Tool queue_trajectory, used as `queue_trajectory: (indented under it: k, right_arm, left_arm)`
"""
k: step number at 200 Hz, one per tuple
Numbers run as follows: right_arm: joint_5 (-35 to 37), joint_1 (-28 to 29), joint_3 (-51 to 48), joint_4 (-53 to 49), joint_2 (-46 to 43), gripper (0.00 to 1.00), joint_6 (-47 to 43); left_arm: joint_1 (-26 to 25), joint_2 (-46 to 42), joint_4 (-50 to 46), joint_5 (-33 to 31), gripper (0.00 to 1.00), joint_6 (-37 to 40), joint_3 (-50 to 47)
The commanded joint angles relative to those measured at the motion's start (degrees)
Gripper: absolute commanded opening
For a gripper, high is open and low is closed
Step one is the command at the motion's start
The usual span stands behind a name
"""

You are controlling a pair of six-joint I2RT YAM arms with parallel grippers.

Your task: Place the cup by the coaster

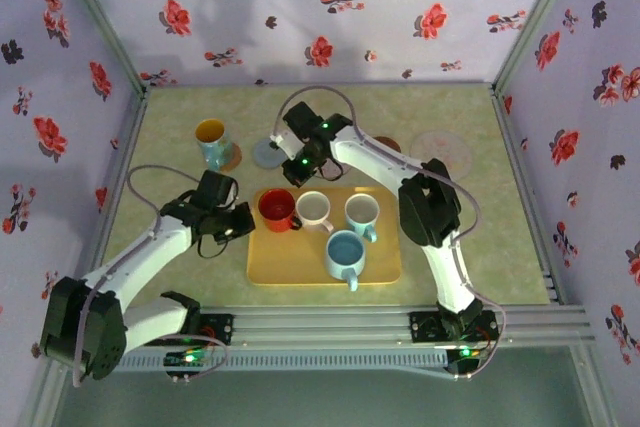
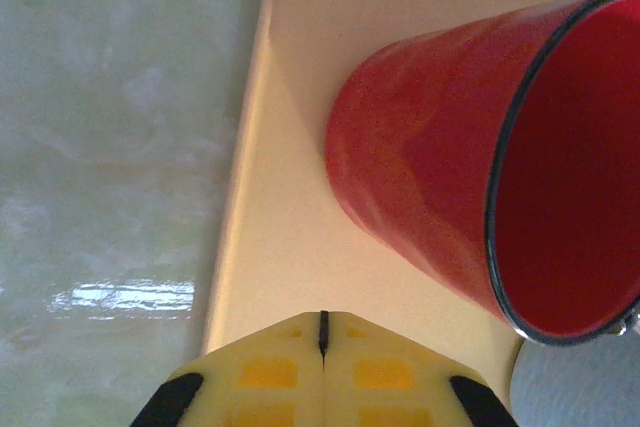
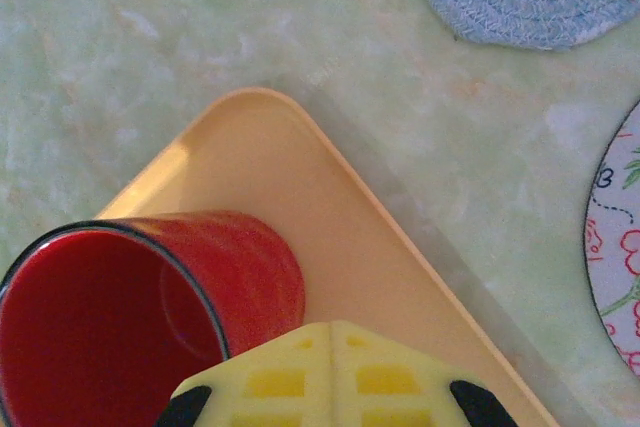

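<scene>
Red cup [image 1: 277,209] upright on yellow tray [image 1: 285,262], at the tray's 10 o'clock corner. Same tray: white cup [image 1: 314,209] just beside it at 3 o'clock, pale teal mug [image 1: 361,213] further along at 3 o'clock, blue mug [image 1: 345,255] toward 5 o'clock. Blue-grey woven coaster [image 1: 270,154] lies off the tray at the red cup's 12 o'clock, nothing on it. Yellow-and-teal cup [image 1: 212,140] stands at 10 o'clock on the green tabletop [image 1: 170,127], on a brown coaster [image 1: 234,159]. Floral coaster [image 1: 443,150] sits at the tray's 1 o'clock.

Left gripper [image 2: 323,332] is at 9 o'clock of the red cup, over the tray edge, yellow pads pressed flat together, gripping nothing. Right gripper [image 3: 333,332] is at 1 o'clock of the red cup, between cup and woven coaster, pads likewise pressed together, nothing held. Contact with the cup wall: cannot tell.
</scene>
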Motion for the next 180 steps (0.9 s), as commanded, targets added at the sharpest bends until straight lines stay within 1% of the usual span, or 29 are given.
queue_trajectory:
  k: [1, 34, 106, 180]
  right_arm:
    - [0.8, 1.2, 3.8, -4.2, 2.6, 0.0, -0.4]
    - [-0.4, 1.7, 6.2, -6.6, 4.9, 0.0, -1.3]
    - [-2.6, 2.7, 6.0, -7.8, 5.7, 0.0, 0.0]
    - [-4.1, 3.4, 6.6, -7.6, 5.6, 0.0, 0.4]
  left_arm:
    - [-0.3, 1.1, 4.5, 1.1, 0.0, -2.3, -0.6]
    - [-0.3, 3.1, 5.0, 1.1, 0.0, -1.5, 0.1]
    - [-0.2, 7.3, 3.9, 1.4, 0.0, 1.3, 4.2]
    - [3.3, 7.7, 0.3, 1.3, 0.0, 5.6, 6.5]
